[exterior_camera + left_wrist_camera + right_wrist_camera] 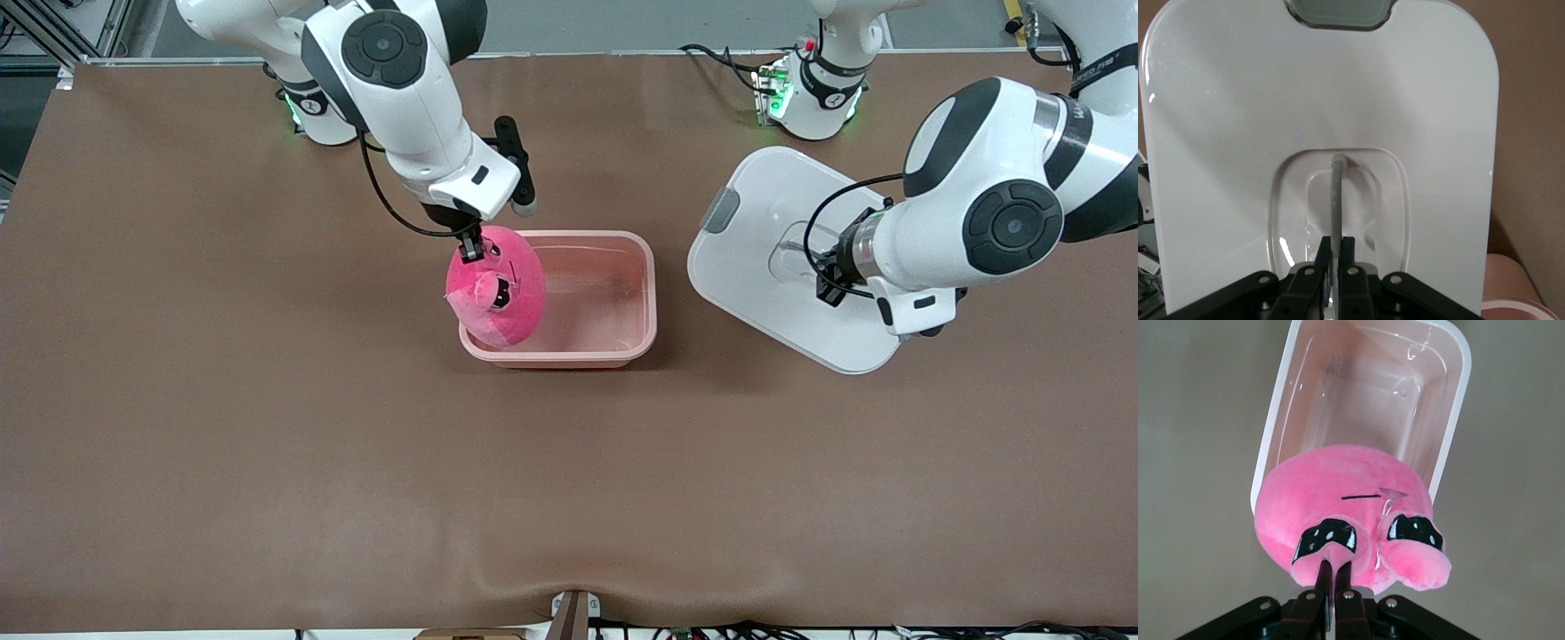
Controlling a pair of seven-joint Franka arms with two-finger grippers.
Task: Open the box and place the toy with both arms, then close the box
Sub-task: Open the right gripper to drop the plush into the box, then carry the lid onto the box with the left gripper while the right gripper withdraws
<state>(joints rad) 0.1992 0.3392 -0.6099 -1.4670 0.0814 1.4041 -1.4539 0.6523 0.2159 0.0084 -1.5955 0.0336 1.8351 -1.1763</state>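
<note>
I see the right tool [471, 247] with its fingers pressed together on one eye of the toy [498, 289]; in the right wrist view the fingers [1327, 577] pinch the plush flap under the dark lid. The toy hangs from this grip over the end of the box [622, 342] that is toward the right arm's end of the table. Its lower part is at or just inside the rim there; I cannot tell if it touches the bottom. The rest of the tub inside is bare, so there is room toward the left arm's end.

The left tool [822, 286] is clamped on the thin handle [1335, 200] in the recess of the white lid [756, 204]. In the left wrist view both fingers [1347, 250] stand tight against this bar. The lid looks tilted, with a shadow under its edge nearer the front camera, and it is beside the box, toward the left arm's end, w/ a clear gap of table [267, 444] between them. One grey clip [720, 212] shows on the lid edge that faces the box.

Around the box the table is wide open on the side nearer the front camera. Approx. all brown cloth there, w/ a small fold at the near edge.
</note>
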